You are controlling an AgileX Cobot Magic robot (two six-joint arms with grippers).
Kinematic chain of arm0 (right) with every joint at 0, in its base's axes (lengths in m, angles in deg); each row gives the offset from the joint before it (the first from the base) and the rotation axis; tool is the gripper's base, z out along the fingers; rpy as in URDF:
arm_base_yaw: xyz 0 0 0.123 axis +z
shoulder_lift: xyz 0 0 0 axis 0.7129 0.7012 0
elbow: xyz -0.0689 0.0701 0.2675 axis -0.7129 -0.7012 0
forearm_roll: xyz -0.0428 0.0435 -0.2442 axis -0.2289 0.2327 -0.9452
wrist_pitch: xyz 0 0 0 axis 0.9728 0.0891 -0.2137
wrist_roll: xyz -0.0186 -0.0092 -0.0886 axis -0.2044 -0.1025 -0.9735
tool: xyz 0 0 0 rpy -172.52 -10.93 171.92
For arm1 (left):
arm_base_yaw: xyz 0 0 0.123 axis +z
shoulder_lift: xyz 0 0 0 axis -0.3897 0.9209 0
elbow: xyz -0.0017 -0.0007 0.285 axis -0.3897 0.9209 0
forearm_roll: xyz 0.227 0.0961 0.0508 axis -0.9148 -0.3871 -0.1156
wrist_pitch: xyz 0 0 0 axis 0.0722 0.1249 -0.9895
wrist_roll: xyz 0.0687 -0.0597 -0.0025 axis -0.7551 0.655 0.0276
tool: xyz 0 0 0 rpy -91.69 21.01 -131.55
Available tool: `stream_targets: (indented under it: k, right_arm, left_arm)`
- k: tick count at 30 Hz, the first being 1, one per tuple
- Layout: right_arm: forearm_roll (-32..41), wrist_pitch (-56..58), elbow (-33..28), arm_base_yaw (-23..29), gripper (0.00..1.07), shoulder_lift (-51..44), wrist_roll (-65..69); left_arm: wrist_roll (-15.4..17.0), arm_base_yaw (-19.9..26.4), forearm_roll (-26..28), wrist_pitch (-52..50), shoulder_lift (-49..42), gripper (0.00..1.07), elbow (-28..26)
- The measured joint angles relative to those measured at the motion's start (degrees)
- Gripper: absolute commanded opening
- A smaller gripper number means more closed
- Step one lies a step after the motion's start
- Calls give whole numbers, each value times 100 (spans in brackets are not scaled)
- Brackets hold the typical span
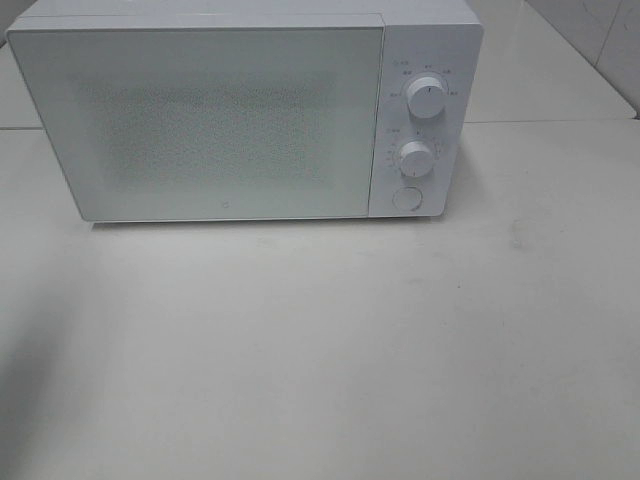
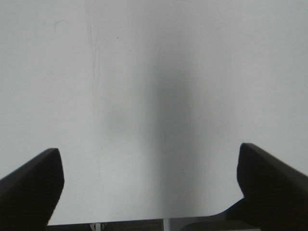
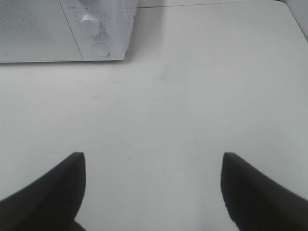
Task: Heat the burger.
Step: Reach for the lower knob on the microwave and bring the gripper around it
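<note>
One microwave [image 1: 200, 120], shut; two knobs [image 1: 427, 98] [image 1: 415, 157], one button [image 1: 407, 198].

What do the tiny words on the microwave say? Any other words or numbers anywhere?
Nothing here can be read for certain.
Marks around the upper knob of the microwave: too small and blurred.
Marks around the lower knob: too small and blurred.
Tiny mark low on the door: unreadable.
Table: no writing seen.

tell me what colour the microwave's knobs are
White, matching the microwave body; the knobs show best in the exterior high view.
</note>
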Motion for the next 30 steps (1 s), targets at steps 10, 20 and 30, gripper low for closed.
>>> stream_targets:
  k: [10, 20, 30]
  right_arm:
    - [0, 0, 0, 0, 75, 0, 0]
    - [0, 0, 0, 0, 75, 0, 0]
    - [0, 0, 0, 0, 75, 0, 0]
  left_arm:
    - [-281, 0, -40, 567, -1788, 90, 768]
    - [-327, 0, -40, 751, -3105, 90, 1306]
    - [-332, 0, 138, 751, -4899, 90, 1312]
